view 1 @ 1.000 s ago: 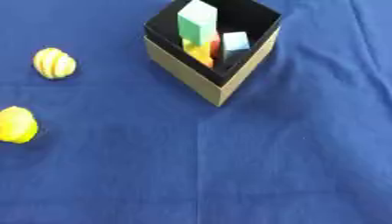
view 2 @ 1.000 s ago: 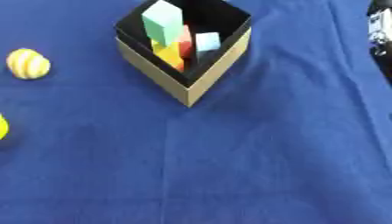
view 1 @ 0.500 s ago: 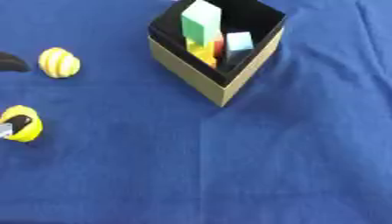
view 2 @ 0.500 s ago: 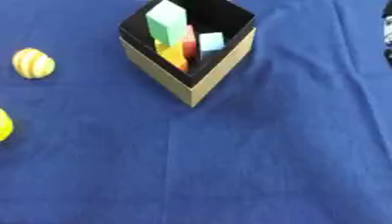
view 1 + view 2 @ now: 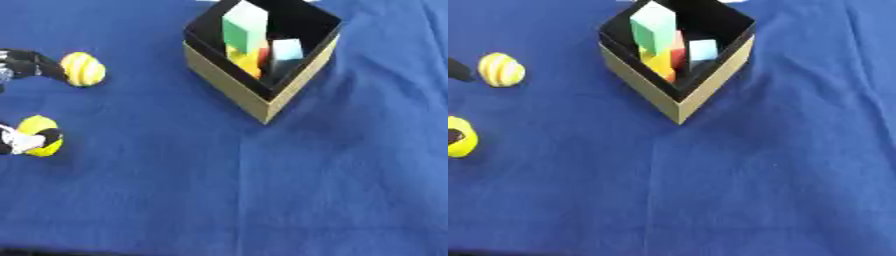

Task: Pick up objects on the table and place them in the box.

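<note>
Setting: staged test table, likely a lab. Evidence: plain blue cloth covering (image 5: 289, 190); tan cardboard box with black lining (image 5: 262, 102); coloured toy blocks (image 5: 245, 27) inside.

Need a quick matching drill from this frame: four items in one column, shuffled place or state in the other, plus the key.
Items:
1. striped yellow ball
2. plain yellow object
3. green block
4. box

Descriptions:
A. stands upright inside the box
B. on the cloth at the left edge, a fingertip of the left hand across it
C. black inside, tan outside, near the top centre
D. on the cloth, upper left, dark fingers just beside it

Pairs: 1-D, 2-B, 3-A, 4-C
</note>
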